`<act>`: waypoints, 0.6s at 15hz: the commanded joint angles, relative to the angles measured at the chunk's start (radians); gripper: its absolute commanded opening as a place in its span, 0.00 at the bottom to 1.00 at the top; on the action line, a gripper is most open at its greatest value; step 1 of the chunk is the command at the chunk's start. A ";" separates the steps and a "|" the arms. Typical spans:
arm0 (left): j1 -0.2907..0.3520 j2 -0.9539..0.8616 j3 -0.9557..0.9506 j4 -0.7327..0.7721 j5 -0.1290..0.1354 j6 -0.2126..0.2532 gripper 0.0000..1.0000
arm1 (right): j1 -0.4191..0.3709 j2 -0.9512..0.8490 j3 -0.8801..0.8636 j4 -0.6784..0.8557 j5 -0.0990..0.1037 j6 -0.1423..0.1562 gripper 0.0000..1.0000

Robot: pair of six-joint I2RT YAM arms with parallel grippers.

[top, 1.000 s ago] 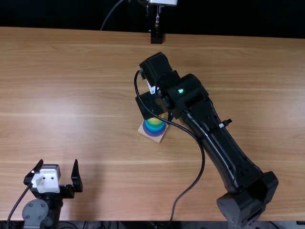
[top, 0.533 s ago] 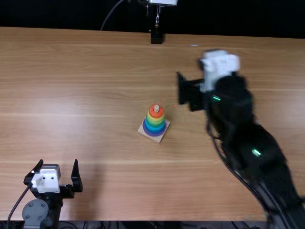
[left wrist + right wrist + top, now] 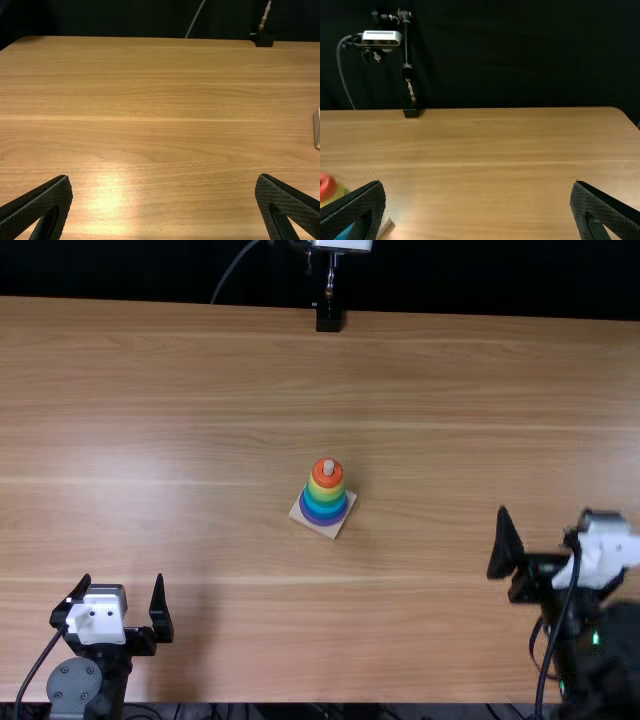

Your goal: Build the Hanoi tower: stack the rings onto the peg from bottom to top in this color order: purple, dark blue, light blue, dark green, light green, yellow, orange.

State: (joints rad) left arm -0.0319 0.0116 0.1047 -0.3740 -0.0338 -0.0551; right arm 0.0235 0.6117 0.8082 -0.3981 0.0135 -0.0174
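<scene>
At the far edge of the wooden surface (image 3: 180,380), a stand (image 3: 406,62) bears a camera (image 3: 382,38) and grey cable (image 3: 342,72); dark backdrop (image 3: 520,55) behind.

From above the bench (image 3: 200,390)'s near edge, the top view looks steeply down and forward; both wrist views, lower and nearer, face the far edge. All share the stand (image 3: 329,316), top view's upper middle.

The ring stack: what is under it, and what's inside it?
Under the purple ring is a pale square base. A peg's tip pokes out above the orange ring; whatever is inside lower down is covered, and so is the table under the base.
</scene>
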 commanded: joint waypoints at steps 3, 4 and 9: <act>-0.003 -0.012 -0.105 -0.079 -0.001 0.011 1.00 | -0.039 -0.319 -0.244 0.009 -0.030 -0.012 1.00; -0.003 -0.012 -0.105 -0.079 -0.001 0.011 1.00 | -0.046 -0.369 -0.294 0.009 -0.030 -0.008 1.00; -0.003 -0.012 -0.105 -0.079 -0.001 0.011 1.00 | -0.046 -0.524 -0.501 0.010 -0.028 -0.001 1.00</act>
State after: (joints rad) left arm -0.0319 0.0120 0.1047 -0.3740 -0.0341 -0.0547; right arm -0.0139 0.1009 0.3233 -0.3923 -0.0074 -0.0235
